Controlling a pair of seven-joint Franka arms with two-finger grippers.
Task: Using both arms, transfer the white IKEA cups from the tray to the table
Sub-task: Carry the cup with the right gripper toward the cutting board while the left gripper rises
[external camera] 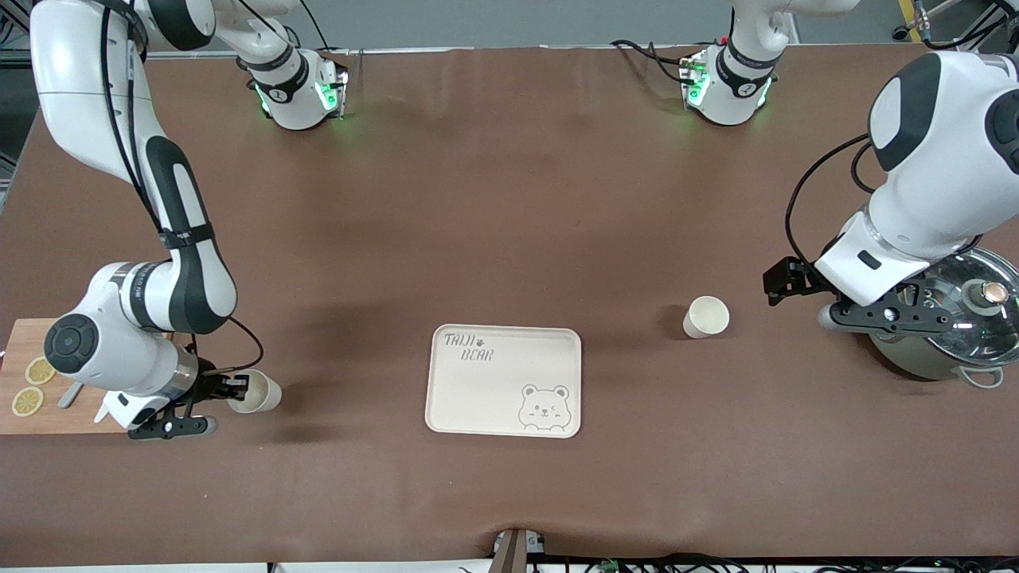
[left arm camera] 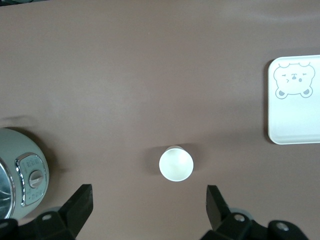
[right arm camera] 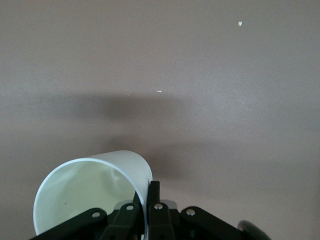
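a: tray (external camera: 505,380) is sitting bare on the table (external camera: 509,199), and both white cups are lying off it. one cup (external camera: 705,317) is standing upright on the brown sheet, beside the tray toward the left arm's end. the other cup (external camera: 255,391) is beside the tray toward the right arm's end, near the cutting board (external camera: 24,386).

b: who is holding that one?

a: the right gripper (external camera: 231,387) is pinching its rim, fingers closed on the wall, with the cup tilting. to finish well it is needing to bring the base flat onto the sheet before letting go, i judge, or the cup is likely rolling away.

b: and the left gripper (left arm camera: 150,210)?

a: it is hanging above the table near the pot (external camera: 951,326), jaws spread wide, gripping nothing. the upright cup (left arm camera: 176,164) is standing apart from its fingers.
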